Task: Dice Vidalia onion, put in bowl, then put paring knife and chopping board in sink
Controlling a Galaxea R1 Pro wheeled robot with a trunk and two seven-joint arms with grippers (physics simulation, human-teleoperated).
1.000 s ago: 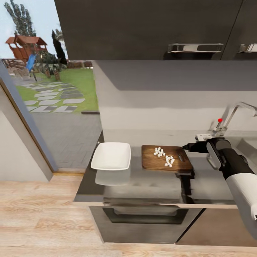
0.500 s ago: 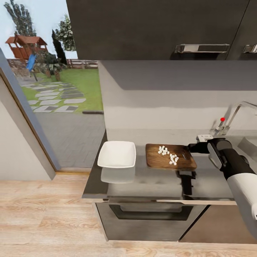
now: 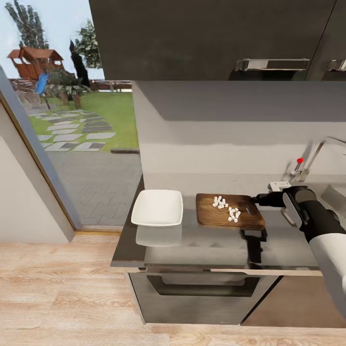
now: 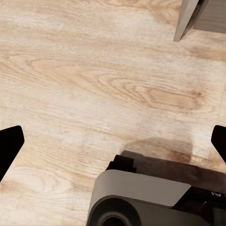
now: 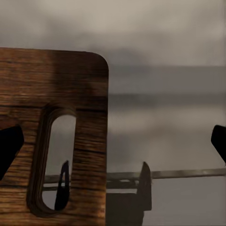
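- The chopping board (image 3: 229,211) lies flat on the grey countertop (image 3: 202,247), its long axis running left to right along the counter edge, with the slot handle hole at its right end, toward the sink (image 3: 336,192).
- Small white pieces of diced onion (image 3: 227,208) sit scattered over the middle of the board.
- The bowl (image 3: 158,207) stands just left of the board, apart from it, and holds nothing visible.
- The right gripper (image 3: 259,198) hovers at the board's right end, pointing left along the board's long axis.
- In the right wrist view the board's rounded corner and slot (image 5: 59,162) show between two dark fingertips (image 5: 9,143) set wide apart at the frame edges; the jaws are spread and hold nothing.
- The left gripper (image 4: 113,141) faces the pale wooden floor (image 4: 94,70), its fingertips likewise far apart and empty.
- The chrome tap (image 3: 315,156) with its red knob stands behind the right arm.
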